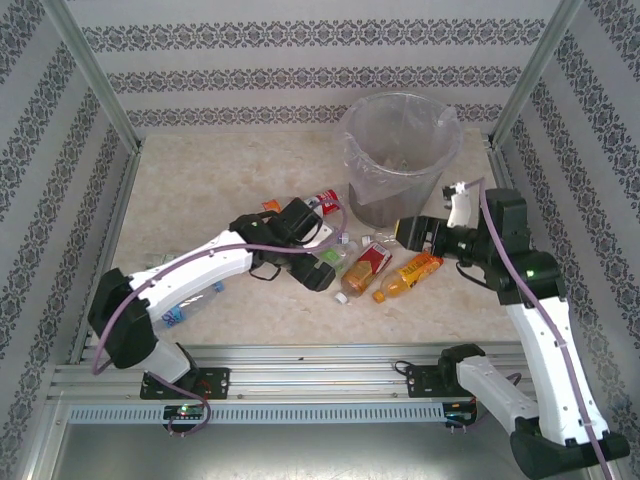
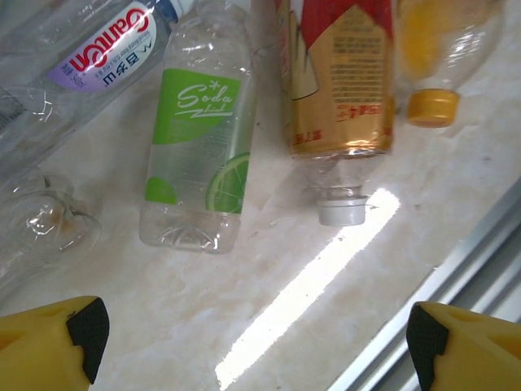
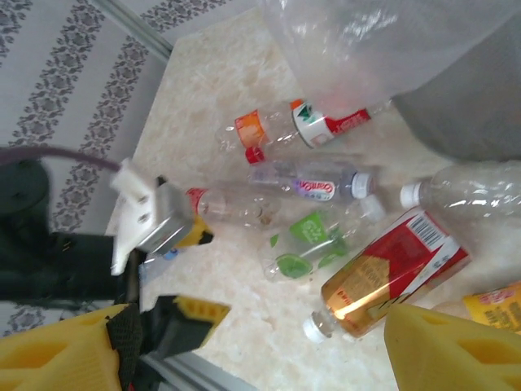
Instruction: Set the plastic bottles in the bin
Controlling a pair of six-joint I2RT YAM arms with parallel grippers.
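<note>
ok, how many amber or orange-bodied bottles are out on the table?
2. The red-labelled amber bottle lies in front of the bin, the orange bottle just to its right. The left arm may hide more.

Grey bin [image 1: 383,207], green-labelled bottle [image 2: 195,155], red-gold bottle [image 2: 342,81], yellow fingers [image 2: 41,350]

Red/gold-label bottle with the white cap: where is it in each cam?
Top external: red-and-gold bottle mid-table, cap toward the near edge.
Left wrist: bottle top centre, cap pointing down.
Right wrist: bottle lower right, cap lower left.
Shared landmark: orange bottle alongside it.
</note>
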